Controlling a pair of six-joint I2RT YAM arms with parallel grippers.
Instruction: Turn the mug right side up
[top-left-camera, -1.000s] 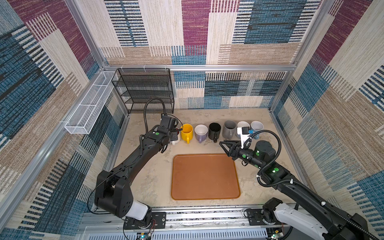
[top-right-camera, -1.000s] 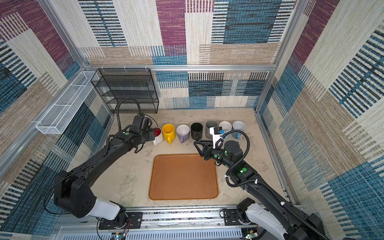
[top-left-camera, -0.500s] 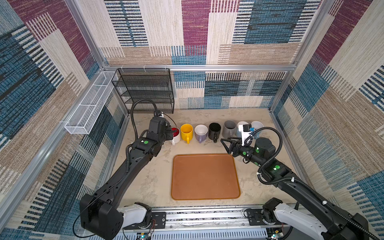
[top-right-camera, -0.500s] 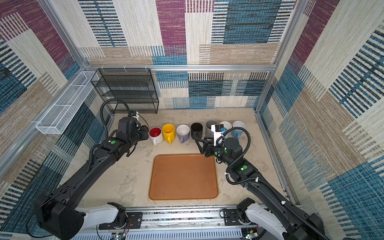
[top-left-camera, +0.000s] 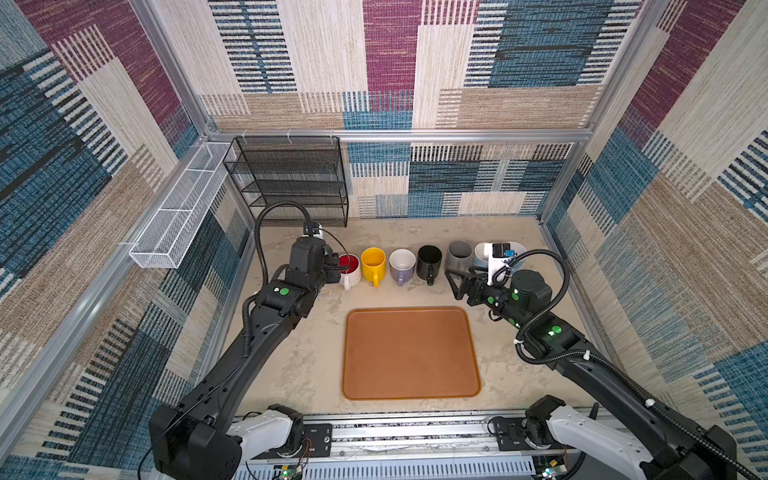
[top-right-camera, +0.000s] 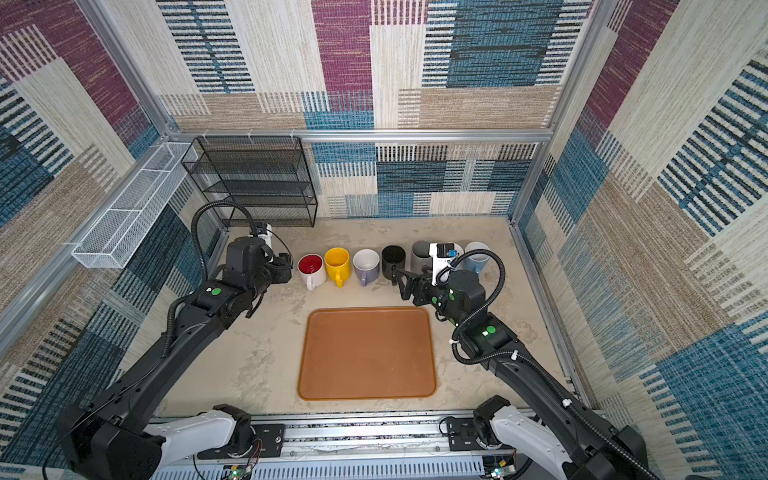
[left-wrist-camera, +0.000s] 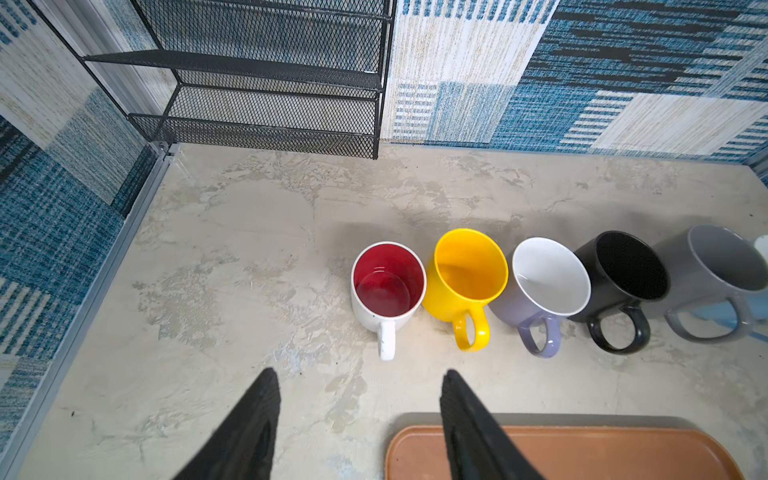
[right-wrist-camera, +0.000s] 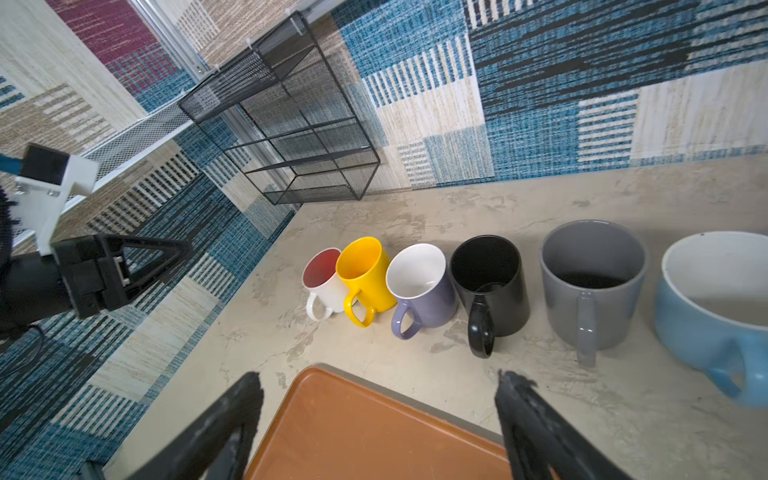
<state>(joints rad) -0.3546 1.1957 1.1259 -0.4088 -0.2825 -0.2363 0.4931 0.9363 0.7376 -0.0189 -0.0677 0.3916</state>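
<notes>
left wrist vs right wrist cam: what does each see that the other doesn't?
Left wrist only: the red floor inside the white mug, the open left gripper from behind. Right wrist only: the blue mug nearly whole, the open right gripper, the white wire basket. Both: yellow mug, purple mug, black mug, grey mug, all upright in a row, plus the tray and black rack.

Premises: an enclosed robotics test cell of the laboratory kind. Evidence: an aluminium frame carries patchwork fabric wall panels on three sides. A left arm and a right arm are mounted on a metal rail at the front edge, with an exposed circuit board below it. The desk carries staged props: a row of mugs and a brown tray; a black mesh rack hangs at the back wall.
</notes>
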